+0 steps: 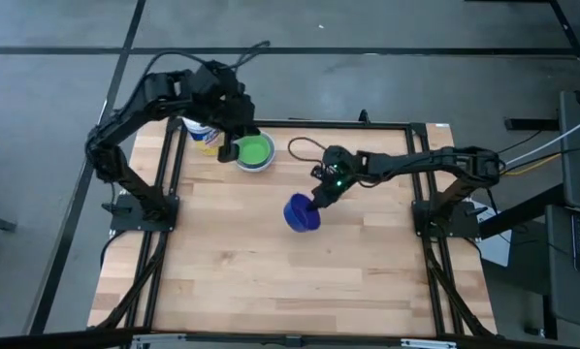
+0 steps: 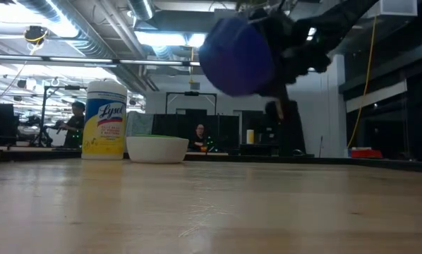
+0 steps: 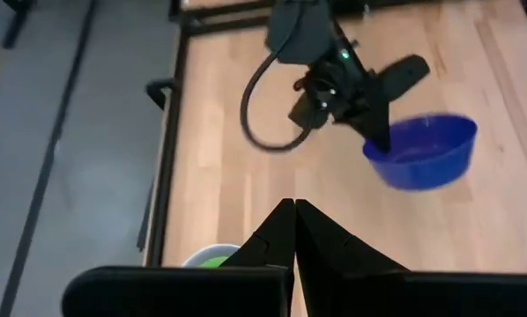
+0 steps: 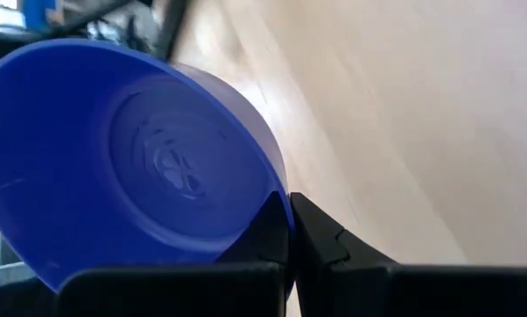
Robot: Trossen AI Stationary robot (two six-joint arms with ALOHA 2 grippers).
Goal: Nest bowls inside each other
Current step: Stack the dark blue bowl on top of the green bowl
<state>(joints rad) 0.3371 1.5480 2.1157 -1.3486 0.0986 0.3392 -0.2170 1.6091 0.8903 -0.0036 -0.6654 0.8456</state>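
The dark blue bowl [image 1: 302, 213] sits mid-frame in the high view, off the table [image 1: 271, 281] and tilted, its rim pinched by the right gripper [image 1: 316, 203], whose jaws are clamped tight on it. Up and left, the green bowl [image 1: 255, 151] sits nested in a white bowl [image 2: 157, 149] near the table's far edge, beside a wipes jar [image 2: 104, 120]. The left gripper [image 1: 226, 150] hangs high above the table, fingers pressed together on nothing.
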